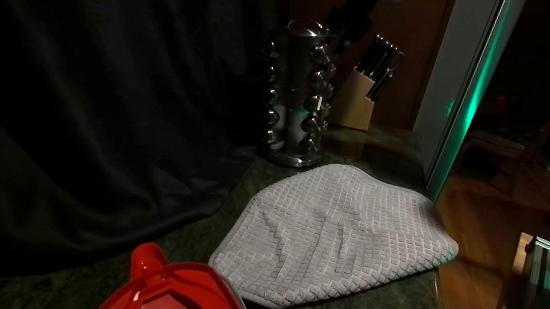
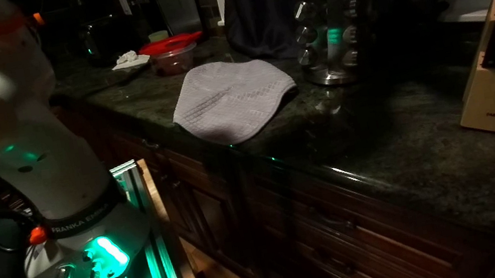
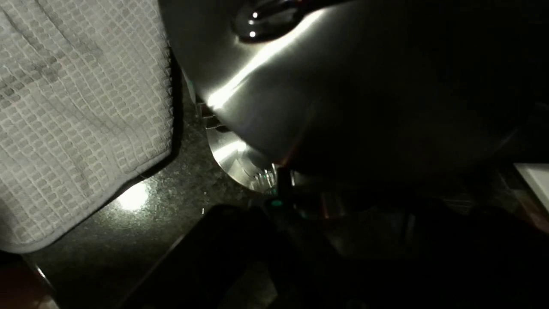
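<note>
Your black gripper (image 1: 345, 36) is near the tall silver metal spice rack (image 1: 299, 93); you can't see how wide it is open or whether it holds anything. The rack stands between a grey waffle-textured cloth (image 1: 338, 231) and a pale wooden knife block (image 1: 354, 101).

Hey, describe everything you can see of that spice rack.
The spice rack stands upright on the dark counter, apart from the gray cloth. Metallic-looking, it has a shiny top with an arched handle, columns of silvery caps facing outward, and a round base. The gripper is close by; darkness hides whether they touch.
</note>
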